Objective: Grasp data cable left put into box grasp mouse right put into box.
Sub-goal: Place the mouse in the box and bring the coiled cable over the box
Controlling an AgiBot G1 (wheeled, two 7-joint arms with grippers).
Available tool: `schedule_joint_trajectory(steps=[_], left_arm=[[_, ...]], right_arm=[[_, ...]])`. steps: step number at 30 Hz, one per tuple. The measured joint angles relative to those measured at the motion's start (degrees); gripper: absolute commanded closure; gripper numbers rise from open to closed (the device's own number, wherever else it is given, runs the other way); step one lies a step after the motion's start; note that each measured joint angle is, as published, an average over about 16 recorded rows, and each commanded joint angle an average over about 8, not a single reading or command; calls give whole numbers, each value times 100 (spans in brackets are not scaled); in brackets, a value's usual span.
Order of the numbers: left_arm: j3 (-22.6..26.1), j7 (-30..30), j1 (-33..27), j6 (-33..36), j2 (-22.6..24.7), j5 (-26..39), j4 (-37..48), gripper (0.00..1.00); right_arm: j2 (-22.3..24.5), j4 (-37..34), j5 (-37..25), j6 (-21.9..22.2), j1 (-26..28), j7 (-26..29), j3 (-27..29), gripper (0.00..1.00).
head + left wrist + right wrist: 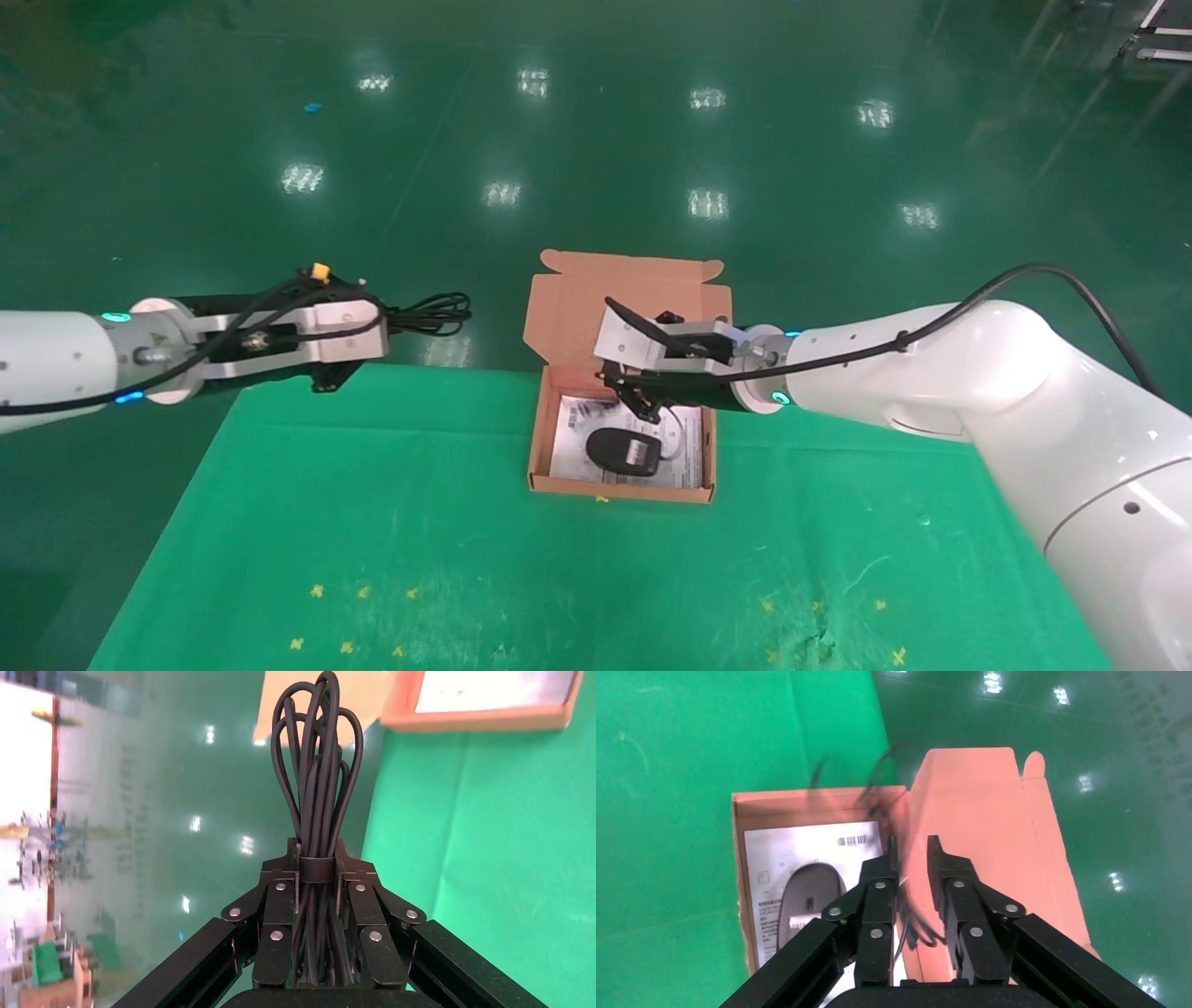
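My left gripper [393, 321] is shut on the data cable [438, 313], a thick black bundle of loops, and holds it in the air beyond the table's far left edge, left of the box. In the left wrist view the cable [316, 755] stands strapped between the shut jaws of the left gripper [316, 859]. The mouse [624, 451] lies on the white sheet inside the salmon-pink box [621, 492]. My right gripper [643, 399] hovers just above the box's far half, jaws apart. In the right wrist view the mouse [807, 897] lies below the right gripper [911, 851], with its thin cord blurred between the jaws.
The box's flap lid [629, 289] stands open toward the far side, past the table edge. The green table cloth [372, 522] spreads in front with small yellow marks [358, 593]. Shiny green floor lies beyond.
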Motion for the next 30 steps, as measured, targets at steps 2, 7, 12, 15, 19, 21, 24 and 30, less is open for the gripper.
schedule_joint_trajectory(steps=[2,7,12,15,19,21,24,30], left_arm=[[47,69,25,-56,103,30,17,100],[198,329,96,-270,456,120,165,100],[382,698,178,-602,925,225,498,100],[498,964,216,-854,1257,282,804,100],[639,1346,223,-1219,1733,309,1349,100],[716,1546,209,-1401,1955,278,1637,100],[859,1840,170,-1668,2244,165,2042,100],[1290,2319,34,-2158,2624,-304,2667,100]], right_arm=[[58,54,-1,-7,-3,40,-9,0],[292,236,-32,-26,6,181,-14,0],[681,570,-103,-37,10,422,-2,0],[981,872,-166,-38,-9,630,10,0],[1417,1387,-279,-38,-69,982,19,0],[1638,1678,-351,-35,-115,1189,19,0],[1954,2128,-473,-25,-199,1524,17,0],[2485,2965,-767,12,-385,2228,3,0]])
